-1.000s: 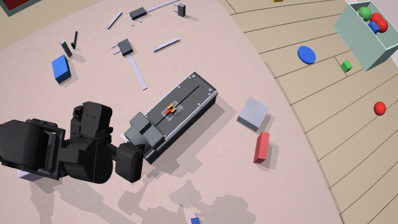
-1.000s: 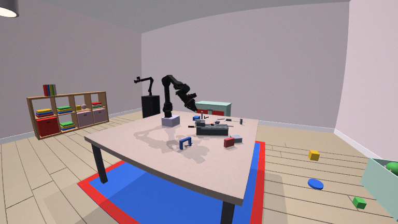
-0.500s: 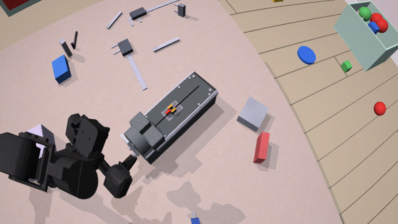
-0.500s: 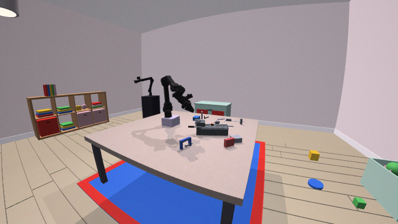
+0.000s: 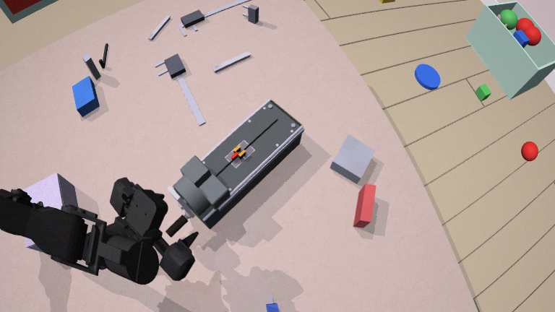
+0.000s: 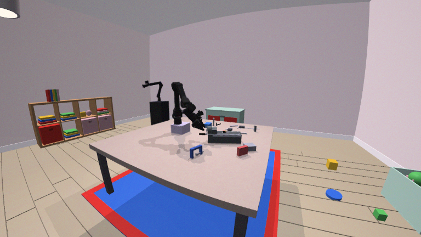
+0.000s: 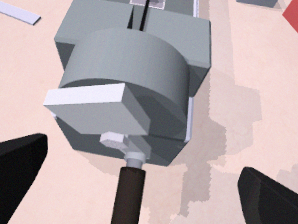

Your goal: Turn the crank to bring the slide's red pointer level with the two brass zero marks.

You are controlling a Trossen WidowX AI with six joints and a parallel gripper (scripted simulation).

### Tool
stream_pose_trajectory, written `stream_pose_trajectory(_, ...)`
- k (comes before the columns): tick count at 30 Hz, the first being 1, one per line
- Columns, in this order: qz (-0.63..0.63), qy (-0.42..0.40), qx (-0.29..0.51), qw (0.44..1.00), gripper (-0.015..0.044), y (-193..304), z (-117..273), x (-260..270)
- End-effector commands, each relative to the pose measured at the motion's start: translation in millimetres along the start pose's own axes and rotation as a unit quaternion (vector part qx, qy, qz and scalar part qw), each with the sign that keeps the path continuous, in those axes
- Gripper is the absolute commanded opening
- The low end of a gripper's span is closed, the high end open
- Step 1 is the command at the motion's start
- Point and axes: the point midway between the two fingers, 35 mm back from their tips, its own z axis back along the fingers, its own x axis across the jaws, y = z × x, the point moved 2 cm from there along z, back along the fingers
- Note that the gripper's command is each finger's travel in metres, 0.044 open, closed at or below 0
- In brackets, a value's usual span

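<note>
The grey machine (image 5: pixel 264 136) (image 6: pixel 224 138) has a rounded housing (image 5: pixel 191 193) (image 7: pixel 125 55) at its near end. A pale crank arm (image 7: pixel 90 107) sits on the housing's end face, with a dark brown handle (image 5: pixel 176 226) (image 6: pixel 202 133) (image 7: pixel 128 196) sticking out. The red pointer (image 5: pixel 234 155) is by the slot, off the line of the two brass marks (image 5: pixel 237 148) (image 5: pixel 242 153), towards the housing. The pointer is out of the wrist view. My gripper (image 5: pixel 178 216) (image 6: pixel 203 129) (image 7: pixel 145 161) is open and empty, just above the handle, which shows between its spread fingers.
A grey block (image 5: pixel 351 159) and a red block (image 5: pixel 364 205) (image 6: pixel 242 150) lie beyond the machine's right side. A blue block (image 5: pixel 85 94) and several loose bars and dark parts lie on the other side. A blue arch-shaped object (image 6: pixel 195 151) stands near the table's front.
</note>
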Motion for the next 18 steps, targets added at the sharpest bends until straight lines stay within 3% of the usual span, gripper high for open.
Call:
stream_pose_trajectory(1, -0.008, -0.004, 0.001, 1.0, 0.044, 8.4, -4.8, 3.8)
stream_pose_trajectory(18, -0.008, -0.004, 0.001, 1.0, 0.044, 25.8, -23.5, 2.8)
